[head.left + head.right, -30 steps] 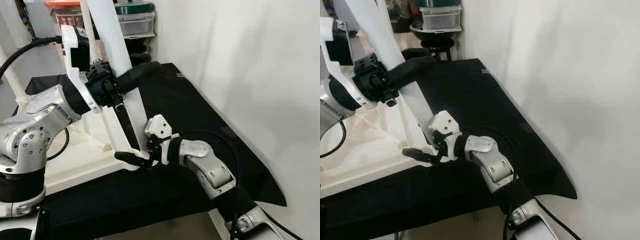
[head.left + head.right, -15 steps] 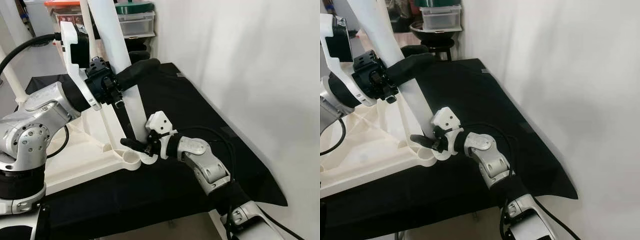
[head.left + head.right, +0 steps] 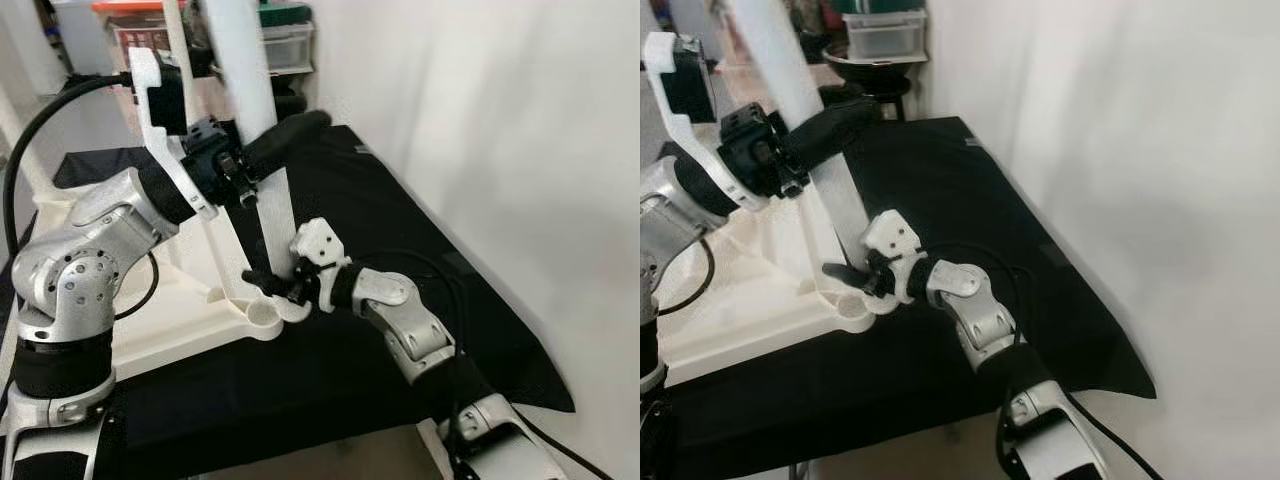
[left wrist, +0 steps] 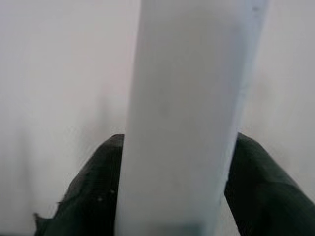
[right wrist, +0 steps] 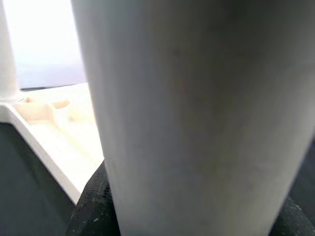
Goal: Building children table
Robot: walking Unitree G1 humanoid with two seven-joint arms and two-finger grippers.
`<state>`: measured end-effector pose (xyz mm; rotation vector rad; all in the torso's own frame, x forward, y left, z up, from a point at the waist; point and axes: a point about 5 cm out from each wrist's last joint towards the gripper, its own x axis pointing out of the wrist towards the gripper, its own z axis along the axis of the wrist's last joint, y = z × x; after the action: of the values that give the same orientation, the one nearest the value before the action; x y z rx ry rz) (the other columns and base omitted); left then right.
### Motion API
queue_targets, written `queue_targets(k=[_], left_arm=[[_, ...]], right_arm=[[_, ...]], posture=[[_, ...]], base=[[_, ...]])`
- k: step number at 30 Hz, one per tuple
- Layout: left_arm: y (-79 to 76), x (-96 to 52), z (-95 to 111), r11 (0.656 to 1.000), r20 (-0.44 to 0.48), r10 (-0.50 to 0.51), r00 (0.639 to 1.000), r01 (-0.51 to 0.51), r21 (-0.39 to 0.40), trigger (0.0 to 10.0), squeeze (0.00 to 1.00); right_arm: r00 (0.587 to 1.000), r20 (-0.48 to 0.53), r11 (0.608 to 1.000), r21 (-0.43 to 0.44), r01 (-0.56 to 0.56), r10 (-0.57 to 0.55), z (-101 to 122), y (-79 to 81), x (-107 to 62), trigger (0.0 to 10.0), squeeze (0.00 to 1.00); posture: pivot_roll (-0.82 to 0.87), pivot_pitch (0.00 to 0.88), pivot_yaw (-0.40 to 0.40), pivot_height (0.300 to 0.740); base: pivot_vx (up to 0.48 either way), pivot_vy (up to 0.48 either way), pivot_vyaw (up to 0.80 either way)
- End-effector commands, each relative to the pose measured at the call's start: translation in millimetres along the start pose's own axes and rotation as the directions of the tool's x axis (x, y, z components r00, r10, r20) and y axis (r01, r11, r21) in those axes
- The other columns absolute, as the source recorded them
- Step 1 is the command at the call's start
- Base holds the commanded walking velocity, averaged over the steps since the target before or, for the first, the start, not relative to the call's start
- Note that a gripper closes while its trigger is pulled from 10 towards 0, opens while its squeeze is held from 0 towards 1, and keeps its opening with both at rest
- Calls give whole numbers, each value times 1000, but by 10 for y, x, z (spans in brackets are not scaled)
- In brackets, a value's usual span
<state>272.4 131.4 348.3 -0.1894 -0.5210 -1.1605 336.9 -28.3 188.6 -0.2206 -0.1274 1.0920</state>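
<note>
Black-draped bench: upturned white tabletop; left fingers and right fingers both clamp white leg.

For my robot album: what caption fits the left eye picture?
Both grippers, left and right, hold a white table leg over the upturned tabletop.

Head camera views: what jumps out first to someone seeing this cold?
The tall white table leg, leaning over the corner socket of the upturned white tabletop. The left gripper clamps it high up; the right gripper holds it just above the socket, all on a black cloth.
</note>
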Motion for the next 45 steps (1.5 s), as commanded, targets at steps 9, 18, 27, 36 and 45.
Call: queue_targets(k=[9, 18, 27, 36, 45], left_arm=[[52, -294, -103, 983, -37, 183, 982, -183, 12, 10000, 1000], [234, -751, -261, 825, -53, 563, 825, -557, 96, 10000, 1000], [-11, -974, -1051, 678, -235, 733, 638, -713, 180, 10000, 0], [-327, -1027, -1522, 690, -340, 708, 619, -708, 148, 10000, 0], [-383, -972, -1717, 690, -344, 706, 619, -712, 134, 10000, 0]], right_arm=[[954, 72, 951, 131, 279, -289, 144, -381, -80, 0, 0], [831, 29, 816, 213, 538, -556, 14, -639, -320, 10000, 0], [832, 77, 807, 306, 505, -549, -27, -538, -513, 10000, 0], [866, 149, 862, 275, 427, -476, 60, -323, -620, 10000, 0], [872, 79, 855, 261, 449, -482, -234, -226, -683, 10000, 0]], posture=[[31, 0, -4, 740], [43, 0, -11, 740], [24, 0, -14, 740], [-6, 0, 6, 740], [1, 0, -10, 740]], base=[[0, 0, 0], [0, 0, 0], [0, 0, 0], [0, 0, 622], [0, 0, 800]])
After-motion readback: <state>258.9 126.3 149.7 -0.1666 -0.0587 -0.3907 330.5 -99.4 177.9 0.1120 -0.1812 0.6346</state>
